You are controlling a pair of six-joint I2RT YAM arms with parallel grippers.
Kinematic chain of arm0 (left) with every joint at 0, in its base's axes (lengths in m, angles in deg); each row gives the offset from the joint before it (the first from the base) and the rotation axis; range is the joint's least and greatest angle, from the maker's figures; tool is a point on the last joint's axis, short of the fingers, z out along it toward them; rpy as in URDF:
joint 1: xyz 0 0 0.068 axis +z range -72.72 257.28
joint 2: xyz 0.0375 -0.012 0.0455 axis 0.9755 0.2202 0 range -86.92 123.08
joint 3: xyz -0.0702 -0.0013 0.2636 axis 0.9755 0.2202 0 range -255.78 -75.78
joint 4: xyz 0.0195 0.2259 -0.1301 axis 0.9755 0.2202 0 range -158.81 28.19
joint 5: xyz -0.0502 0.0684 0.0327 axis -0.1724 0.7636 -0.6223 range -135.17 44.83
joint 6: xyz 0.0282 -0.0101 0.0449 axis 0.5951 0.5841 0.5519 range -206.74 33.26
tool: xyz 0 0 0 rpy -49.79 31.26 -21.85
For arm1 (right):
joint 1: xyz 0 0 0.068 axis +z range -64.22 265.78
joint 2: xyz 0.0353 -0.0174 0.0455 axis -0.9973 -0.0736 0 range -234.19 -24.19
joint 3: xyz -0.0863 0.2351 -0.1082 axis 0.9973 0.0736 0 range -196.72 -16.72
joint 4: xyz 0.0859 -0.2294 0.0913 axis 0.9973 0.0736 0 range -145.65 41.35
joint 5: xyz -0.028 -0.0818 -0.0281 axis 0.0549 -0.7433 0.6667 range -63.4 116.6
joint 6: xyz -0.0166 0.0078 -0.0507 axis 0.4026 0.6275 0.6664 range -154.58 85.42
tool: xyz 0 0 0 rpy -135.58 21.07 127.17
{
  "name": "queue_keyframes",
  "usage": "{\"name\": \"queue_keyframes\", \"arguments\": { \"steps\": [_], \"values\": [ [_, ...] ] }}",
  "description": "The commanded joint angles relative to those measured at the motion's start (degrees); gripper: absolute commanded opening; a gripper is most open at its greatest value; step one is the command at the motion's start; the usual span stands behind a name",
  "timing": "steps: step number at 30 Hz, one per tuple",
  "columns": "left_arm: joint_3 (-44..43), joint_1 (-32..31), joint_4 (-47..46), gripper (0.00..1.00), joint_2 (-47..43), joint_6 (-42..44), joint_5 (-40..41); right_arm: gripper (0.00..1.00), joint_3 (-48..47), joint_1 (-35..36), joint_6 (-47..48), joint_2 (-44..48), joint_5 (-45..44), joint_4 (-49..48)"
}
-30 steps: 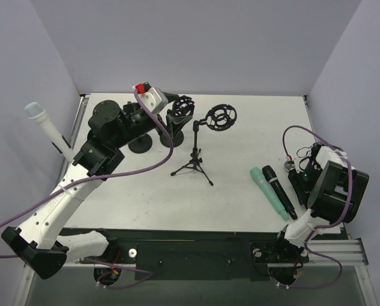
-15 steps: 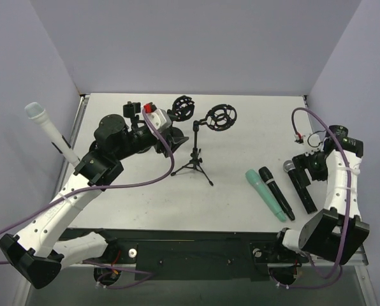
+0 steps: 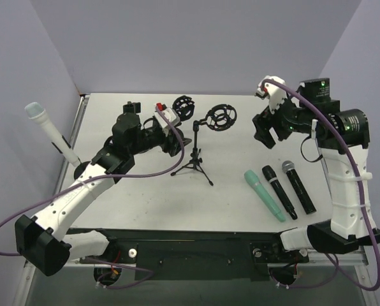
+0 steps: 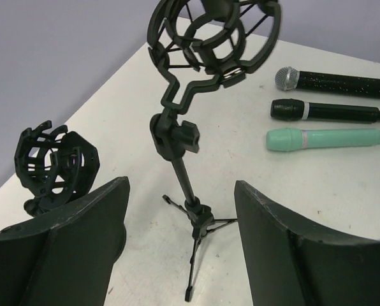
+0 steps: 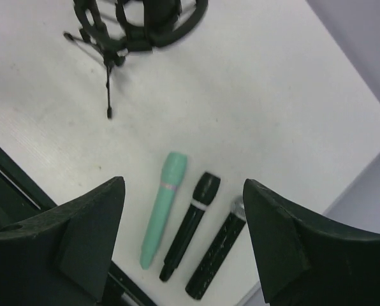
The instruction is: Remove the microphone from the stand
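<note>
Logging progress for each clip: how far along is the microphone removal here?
Done: three microphones lie on the table; tripod stand and second stand are empty. In hand: nothing, left gripper and right gripper are open. Left: the white microphone at the left edge stands propped up, apparently in a holder.

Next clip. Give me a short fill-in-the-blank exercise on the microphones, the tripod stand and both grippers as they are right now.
1. Between the mint-green microphone and the silver-grilled microphone lies a ___ microphone.
2. The shock mount on the tripod stand holds ___ microphone.
3. The left gripper and the right gripper both have their jaws ___.

Missing words: black; no; open.
</note>
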State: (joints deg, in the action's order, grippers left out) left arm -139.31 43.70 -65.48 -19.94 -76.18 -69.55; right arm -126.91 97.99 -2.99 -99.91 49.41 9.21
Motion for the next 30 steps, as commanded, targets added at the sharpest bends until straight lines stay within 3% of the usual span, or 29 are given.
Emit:
{"name": "queue_keyframes", "arguments": {
  "steps": [1,4,7,12,17,26,30],
  "values": [
    [-1.8,1.4,-8.4,0.77,5.8,-5.1,-2.9,0.70,-11.9,6.6,-6.5,-8.8,2.7,0.5],
    [-2.1,1.9,-11.5,0.76,9.5,-5.6,-4.2,0.72,-15.7,11.4,-7.3,-12.6,-1.7,-2.4],
    [-2.7,2.8,-12.8,0.75,12.0,-6.3,-5.7,0.72,-13.7,12.2,-13.3,-13.0,-5.4,-7.1],
    [-5.9,3.3,-7.7,0.74,12.0,-3.5,-6.9,0.70,2.6,3.4,-25.4,-5.9,6.4,-23.1],
    [-7.1,3.4,0.6,0.74,10.4,0.7,-7.6,0.75,11.9,2.8,-13.8,-1.7,7.7,-25.4],
    [-12.7,2.2,-1.0,0.72,15.1,1.6,-5.8,0.72,13.8,3.4,-13.8,-5.7,12.5,-28.3],
    [-14.4,2.1,-1.8,0.71,16.7,3.3,-7.6,0.71,16.7,6.2,-13.9,-4.1,10.3,-28.3]
  ]
}}
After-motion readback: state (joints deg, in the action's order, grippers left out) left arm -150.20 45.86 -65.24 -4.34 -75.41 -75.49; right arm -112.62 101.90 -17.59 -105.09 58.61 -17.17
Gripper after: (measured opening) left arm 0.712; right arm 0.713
